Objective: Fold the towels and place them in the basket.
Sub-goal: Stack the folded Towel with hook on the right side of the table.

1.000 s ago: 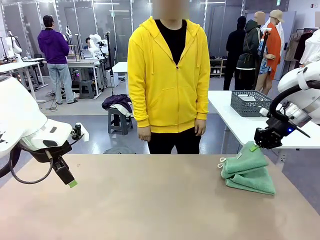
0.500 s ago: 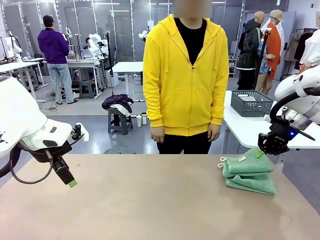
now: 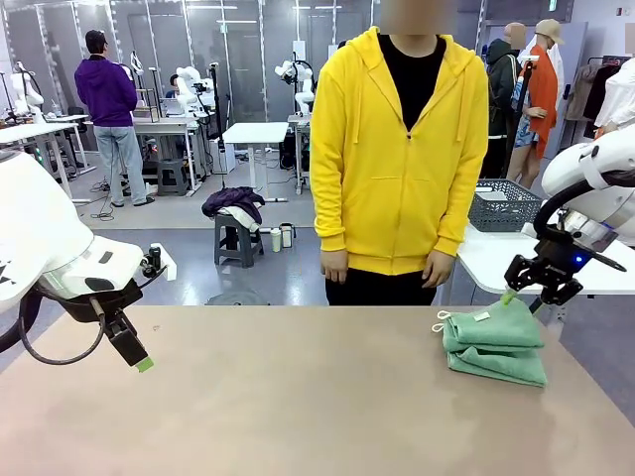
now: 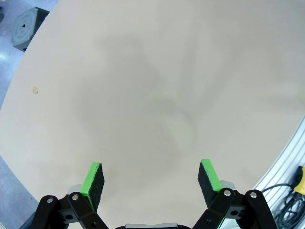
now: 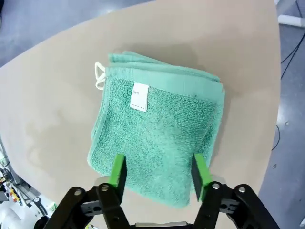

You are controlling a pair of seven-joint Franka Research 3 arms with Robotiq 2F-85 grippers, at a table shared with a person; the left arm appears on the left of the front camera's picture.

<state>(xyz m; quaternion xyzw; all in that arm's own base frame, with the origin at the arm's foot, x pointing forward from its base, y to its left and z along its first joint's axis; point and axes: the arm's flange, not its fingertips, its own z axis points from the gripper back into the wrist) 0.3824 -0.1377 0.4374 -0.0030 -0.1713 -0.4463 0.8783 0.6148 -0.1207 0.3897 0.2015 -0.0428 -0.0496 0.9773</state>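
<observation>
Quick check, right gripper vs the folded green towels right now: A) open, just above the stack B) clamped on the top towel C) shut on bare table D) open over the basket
A: the right gripper has its jaws apart with the folded towels lying flat on the table beneath, nothing pinched.

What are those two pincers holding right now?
Nothing. The right pincer stands open just above the folded towels; the left pincer hangs open over the bare table.

Folded towels (image 3: 493,342) sit stacked at the bench's (image 3: 298,397) right side. The right claw (image 3: 526,293) hangs just above them, jaws parted. A person in a yellow hoodie (image 3: 402,149) stands behind.
</observation>
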